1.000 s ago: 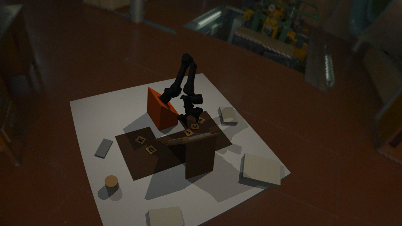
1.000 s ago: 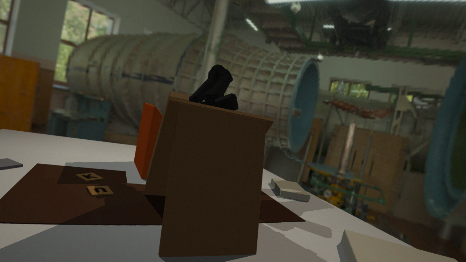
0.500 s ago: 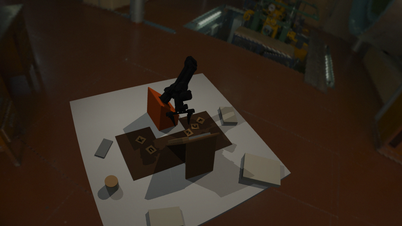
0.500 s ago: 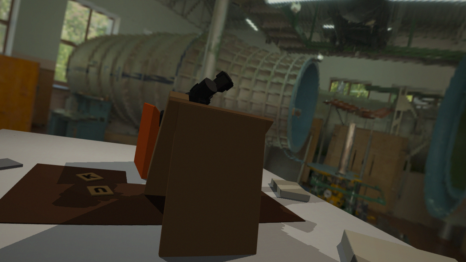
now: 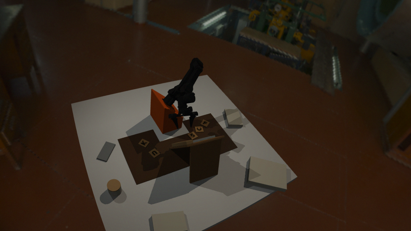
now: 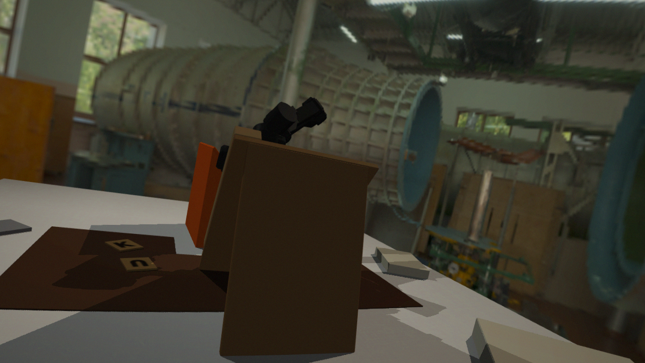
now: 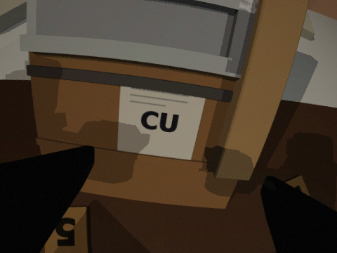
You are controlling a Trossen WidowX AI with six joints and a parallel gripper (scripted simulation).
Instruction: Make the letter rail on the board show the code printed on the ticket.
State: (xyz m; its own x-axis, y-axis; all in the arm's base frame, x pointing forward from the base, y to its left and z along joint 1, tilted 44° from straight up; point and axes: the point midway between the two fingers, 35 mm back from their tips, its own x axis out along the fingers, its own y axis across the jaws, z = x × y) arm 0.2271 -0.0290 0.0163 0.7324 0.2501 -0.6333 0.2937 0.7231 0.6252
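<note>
Five letter tiles lie flat on the dark brown mat (image 5: 135,169) in the middle of the top view. The K tile (image 5: 143,142) and the U tile (image 5: 154,152) are at the left part of the mat, close to each other. The 5 tile (image 5: 192,134), the C tile (image 5: 199,128) and the F tile (image 5: 205,123) make a short diagonal row right of centre, just beside the board (image 5: 204,160).

The board stands upright and tilted a little. In the wrist view its grey letter rail (image 7: 131,24) crosses the upper part of the frame, and no tile is inside it. Under the rail is the white ticket (image 7: 161,122) with the printed code CU.

The black gripper (image 5: 182,117) hangs above the mat near the 5, C and F tiles, in front of the orange wedge block (image 5: 161,115). Its fingers are spread wide and nothing is between them. In the wrist view the 5 tile (image 7: 67,235) shows at the lower left, just beside the left finger.

Around the mat, on the grey counter (image 5: 94,115), I see a small grey slab (image 5: 106,151) at the left, a tan cylinder (image 5: 113,185) at the lower left and a beige block (image 5: 267,173) at the lower right.
</note>
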